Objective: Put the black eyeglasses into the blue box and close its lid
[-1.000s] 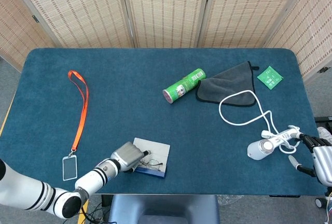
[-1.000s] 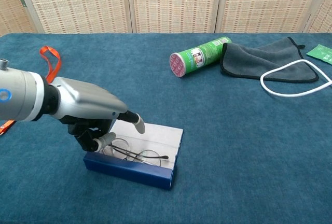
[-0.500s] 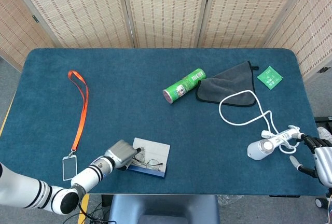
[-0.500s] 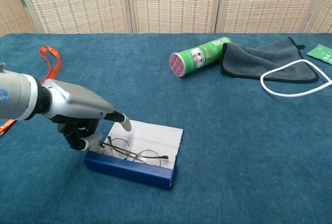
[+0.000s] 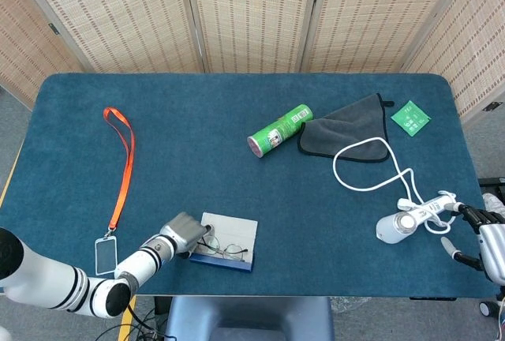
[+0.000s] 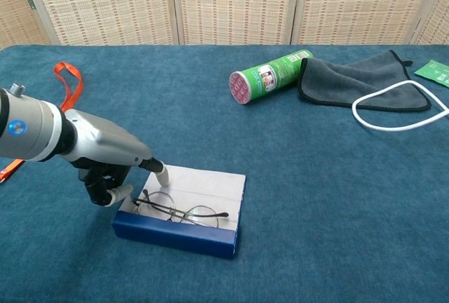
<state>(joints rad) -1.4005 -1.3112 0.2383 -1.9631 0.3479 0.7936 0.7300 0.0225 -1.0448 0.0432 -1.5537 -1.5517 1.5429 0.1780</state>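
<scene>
left hand at blue box left end | fingers curled, clamping nothing | black eyeglasses inside, lengthwise | right hand far, fingers apart

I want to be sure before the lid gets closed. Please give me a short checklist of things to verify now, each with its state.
1. Glasses are inside the blue box: ok, though one arm tip seems to lie near the rim.
2. Lid closed: not ok, the box is open and its pale inside shows.
3. Left robot hand has let go of the glasses: cannot tell, its fingers sit at the box's left end, close to the frame.
4. Right robot hand is away from the box: ok, it is at the far right table edge.
5. Green can and orange strap are away from the box: ok.
</scene>
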